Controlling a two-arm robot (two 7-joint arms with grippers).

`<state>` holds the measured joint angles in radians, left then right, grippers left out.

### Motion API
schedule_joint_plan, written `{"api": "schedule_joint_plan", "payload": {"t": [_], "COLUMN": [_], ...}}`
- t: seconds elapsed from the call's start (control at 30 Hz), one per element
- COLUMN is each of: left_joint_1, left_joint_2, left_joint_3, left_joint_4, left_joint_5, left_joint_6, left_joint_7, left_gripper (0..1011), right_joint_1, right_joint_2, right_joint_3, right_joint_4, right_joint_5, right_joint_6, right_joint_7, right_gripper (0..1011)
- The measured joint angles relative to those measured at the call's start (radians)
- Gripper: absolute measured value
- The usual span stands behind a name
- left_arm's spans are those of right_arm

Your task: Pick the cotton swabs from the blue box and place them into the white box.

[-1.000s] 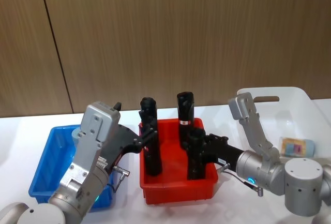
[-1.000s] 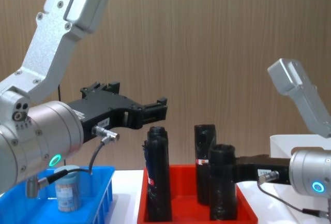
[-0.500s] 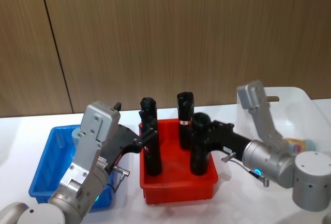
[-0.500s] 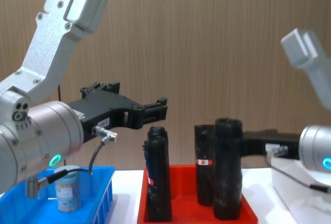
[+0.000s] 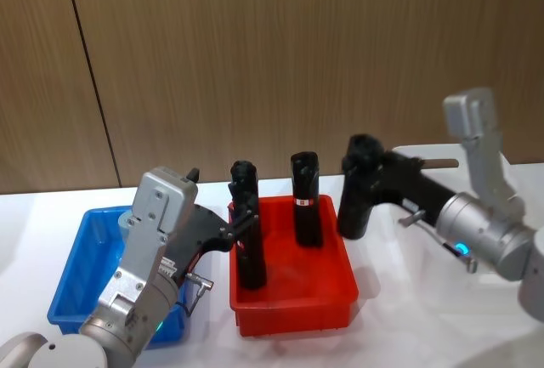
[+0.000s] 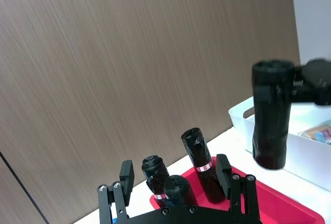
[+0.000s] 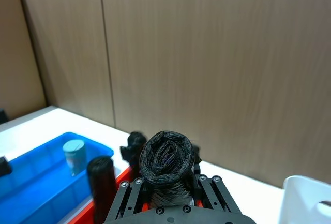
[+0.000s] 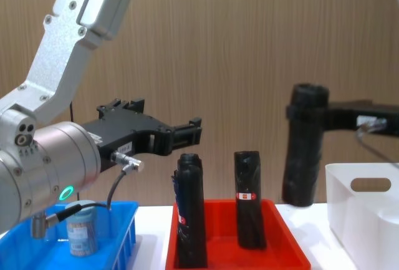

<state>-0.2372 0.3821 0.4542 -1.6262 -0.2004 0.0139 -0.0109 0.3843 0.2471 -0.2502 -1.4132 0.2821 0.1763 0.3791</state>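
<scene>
Your cotton swabs, a small clear jar with a pale grey-blue lid (image 8: 80, 227), stands upright in the bright blue slotted plastic crate (image 5: 85, 266) on the robot's left, and it is untouched; another jar with a colourful label (image 6: 316, 132) already lies in the plain white plastic bin with the oval handle cutout (image 8: 365, 217) on the right. Notice what the right gripper (image 5: 367, 183) is clamped on instead: a tall black roll (image 8: 303, 151), held clear of the red plastic tray (image 5: 293, 300) and hanging between that tray and the white bin. If you carry on that way, the wrong item could land in the white bin, and the roll's lower end looks close enough to clip the bin's rim. The left gripper (image 8: 187, 134) hangs above the blue crate's inner edge with its fingers apart and empty, just beside the three black rolls (image 5: 274, 219) standing in the tray; a careless swing there would likely topple them.
</scene>
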Motion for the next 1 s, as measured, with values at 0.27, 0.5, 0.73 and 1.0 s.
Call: {"api": "schedule_joint_plan", "payload": {"t": [0.27, 0.5, 0.73, 1.0], "left_joint_1": [0.0, 0.0, 0.0, 0.0], "left_joint_2": [0.0, 0.0, 0.0, 0.0], "left_joint_3": [0.0, 0.0, 0.0, 0.0], "left_joint_4": [0.0, 0.0, 0.0, 0.0], "left_joint_5": [0.0, 0.0, 0.0, 0.0], "left_joint_6": [0.0, 0.0, 0.0, 0.0], "left_joint_7": [0.0, 0.0, 0.0, 0.0], "left_gripper": [1003, 1003, 1003, 1003], "right_joint_1": [0.003, 0.013, 0.031, 0.065], "right_joint_2": [0.035, 0.053, 0.066, 0.07], "right_joint_3": [0.039, 0.061, 0.079, 0.091], "right_joint_4": [-0.032, -0.029, 0.008, 0.092], "right_joint_5": [0.017, 0.018, 0.006, -0.016], "right_joint_6": [-0.012, -0.021, -0.031, -0.042], "right_joint_7": [-0.024, -0.043, -0.067, -0.095], "right_gripper": [413, 413, 413, 413]}}
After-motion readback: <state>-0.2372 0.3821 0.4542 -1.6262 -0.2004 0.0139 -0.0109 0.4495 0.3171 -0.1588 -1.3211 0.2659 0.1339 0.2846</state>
